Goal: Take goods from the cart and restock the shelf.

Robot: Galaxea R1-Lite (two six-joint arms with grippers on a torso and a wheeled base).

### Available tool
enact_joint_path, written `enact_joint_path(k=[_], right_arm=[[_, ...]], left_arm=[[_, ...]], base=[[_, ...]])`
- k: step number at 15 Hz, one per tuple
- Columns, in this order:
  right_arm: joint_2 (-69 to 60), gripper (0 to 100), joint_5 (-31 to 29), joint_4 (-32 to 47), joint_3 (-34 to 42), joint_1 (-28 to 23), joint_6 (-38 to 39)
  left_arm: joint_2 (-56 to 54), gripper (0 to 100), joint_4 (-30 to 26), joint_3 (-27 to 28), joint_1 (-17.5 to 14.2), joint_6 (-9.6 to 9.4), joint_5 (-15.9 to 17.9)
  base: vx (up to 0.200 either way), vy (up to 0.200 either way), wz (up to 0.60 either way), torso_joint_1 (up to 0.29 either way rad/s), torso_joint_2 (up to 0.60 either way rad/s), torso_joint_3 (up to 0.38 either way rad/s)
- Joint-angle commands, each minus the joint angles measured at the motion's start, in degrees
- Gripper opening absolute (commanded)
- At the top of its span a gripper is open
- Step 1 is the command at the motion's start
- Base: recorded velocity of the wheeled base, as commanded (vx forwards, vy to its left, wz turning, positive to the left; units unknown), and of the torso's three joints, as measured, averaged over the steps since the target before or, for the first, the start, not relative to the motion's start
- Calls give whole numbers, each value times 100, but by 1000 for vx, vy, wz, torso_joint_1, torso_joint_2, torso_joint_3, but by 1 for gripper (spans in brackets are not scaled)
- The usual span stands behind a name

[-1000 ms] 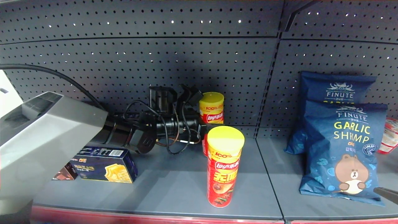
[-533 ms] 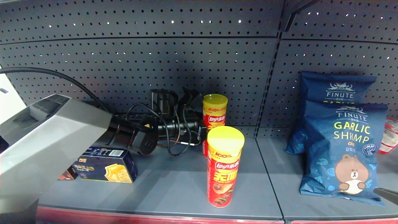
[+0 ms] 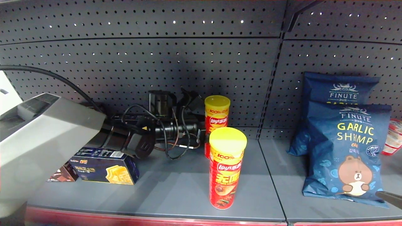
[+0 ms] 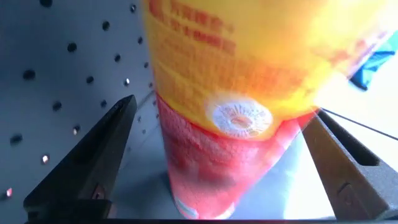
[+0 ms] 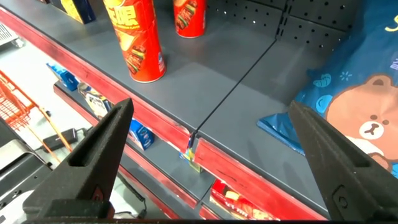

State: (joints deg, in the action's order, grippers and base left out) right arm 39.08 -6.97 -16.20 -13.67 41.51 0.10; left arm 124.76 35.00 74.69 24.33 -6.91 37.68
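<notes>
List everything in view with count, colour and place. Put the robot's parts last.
chip cans: two, red with yellow lids; one at the shelf's front middle, the other behind it by the back panel
snack bags: two, blue, right part of shelf, one behind the other
blue box: one, dark blue, left part of shelf
brown box: one, beside the blue box
packet: one, red and white, far right
shelf: grey, red front edge
back panel: dark grey, perforated
left gripper: black, open, around the rear can
right gripper: black, open, before the shelf's front edge
</notes>
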Motion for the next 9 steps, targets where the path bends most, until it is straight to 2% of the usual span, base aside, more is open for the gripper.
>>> enact_joint_path(k=[1,5,7,9], right_arm=[[100,100,3,-6,-48,6,-1],[451,100,12,-23,-286,6,-1],[891,100,38,-76,-549,6,17],[1392,100,29,-76,-1015,6,245]], left_arm=[[-452,100,7,-376,-34,-12,-6],[-1208,100,16,-1159,-280,-21,-24],[-1692,100,7,-1686,-438,-153,-42],[-2061,100,7,-2117,-535,-161,-68]], base=[[0,0,0,0,0,0],[0,0,0,0,0,0],[0,0,0,0,0,0],[0,0,0,0,0,0]])
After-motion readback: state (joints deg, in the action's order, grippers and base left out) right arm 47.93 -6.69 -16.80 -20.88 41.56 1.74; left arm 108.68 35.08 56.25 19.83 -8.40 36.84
